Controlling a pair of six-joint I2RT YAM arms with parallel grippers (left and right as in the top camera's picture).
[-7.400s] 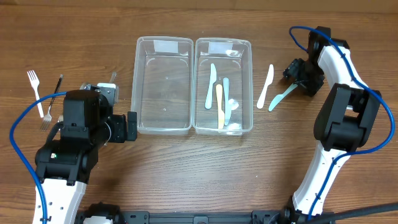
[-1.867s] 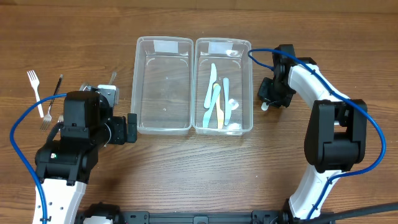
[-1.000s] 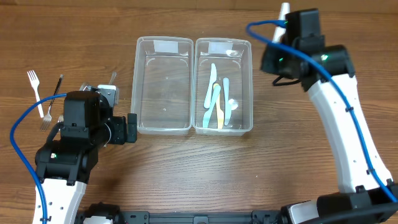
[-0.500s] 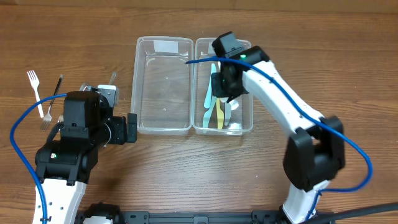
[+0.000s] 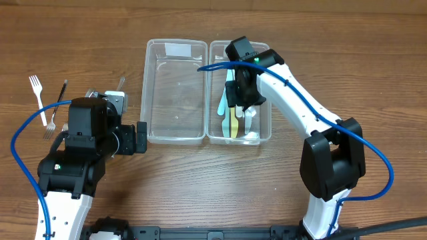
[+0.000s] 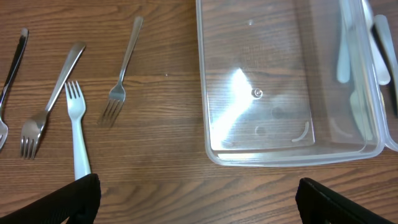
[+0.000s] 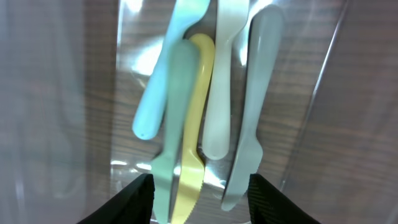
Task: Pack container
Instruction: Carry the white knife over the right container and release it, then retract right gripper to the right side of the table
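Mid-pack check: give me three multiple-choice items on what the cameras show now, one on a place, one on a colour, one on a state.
1. The right gripper hangs over:
A) the right container
B) the left container
C) a stack of plates

2. The brightest knife in the right container is:
A) red
B) yellow
C) black

3. The left container is:
A) empty
B) lidded
C) full of spoons

Answers:
1 A, its wrist camera looks straight down into that container.
2 B, it shows yellow among pale ones.
3 A, only its bare floor shows.
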